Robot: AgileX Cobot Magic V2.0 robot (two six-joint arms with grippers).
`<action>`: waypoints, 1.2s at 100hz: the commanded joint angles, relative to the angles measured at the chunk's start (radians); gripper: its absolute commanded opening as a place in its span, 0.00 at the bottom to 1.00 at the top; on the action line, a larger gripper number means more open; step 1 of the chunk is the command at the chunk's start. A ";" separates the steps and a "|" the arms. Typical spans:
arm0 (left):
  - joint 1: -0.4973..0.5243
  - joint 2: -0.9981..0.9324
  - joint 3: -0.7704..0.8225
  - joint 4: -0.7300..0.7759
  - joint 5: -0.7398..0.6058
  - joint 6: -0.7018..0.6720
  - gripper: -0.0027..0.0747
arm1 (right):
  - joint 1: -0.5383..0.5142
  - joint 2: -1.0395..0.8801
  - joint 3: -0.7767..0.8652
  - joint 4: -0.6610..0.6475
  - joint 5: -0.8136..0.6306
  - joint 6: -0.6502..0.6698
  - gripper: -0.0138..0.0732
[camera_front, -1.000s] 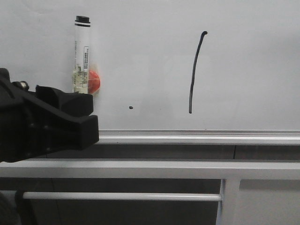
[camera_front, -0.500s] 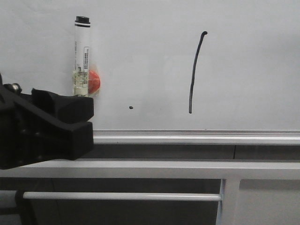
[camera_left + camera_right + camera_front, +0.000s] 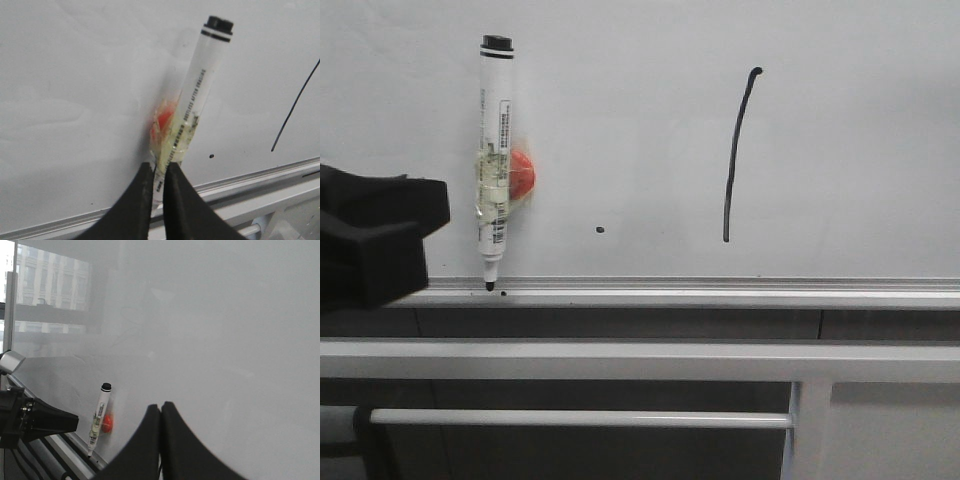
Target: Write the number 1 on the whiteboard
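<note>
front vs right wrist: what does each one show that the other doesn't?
Front only: the number 1 and the small black dot to its left.

Right wrist only: the right gripper with its fingers together and nothing between them, and buildings beyond the board's edge.

Both: the marker upright against the board, tip down at the rail, with the red-orange piece beside it, and the left gripper apart from the marker.

Glossy whiteboard — brushed silver metal rail; the marker is smooth white plastic.
</note>
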 commanded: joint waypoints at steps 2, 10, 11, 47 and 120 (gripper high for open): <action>-0.008 -0.057 -0.008 0.009 -0.102 0.000 0.01 | -0.008 0.013 -0.023 0.004 -0.061 -0.007 0.09; -0.008 -0.100 -0.008 0.009 -0.064 0.010 0.01 | -0.008 0.013 -0.023 0.004 -0.061 -0.007 0.09; -0.008 -0.104 -0.008 0.009 -0.060 0.012 0.01 | -0.008 0.013 -0.023 0.004 -0.061 -0.007 0.09; -0.004 -0.309 0.019 0.184 0.117 0.154 0.01 | -0.008 0.013 -0.023 0.004 -0.061 -0.007 0.09; 0.207 -0.678 0.091 0.643 0.365 0.154 0.01 | -0.008 0.013 -0.023 0.004 -0.063 -0.007 0.09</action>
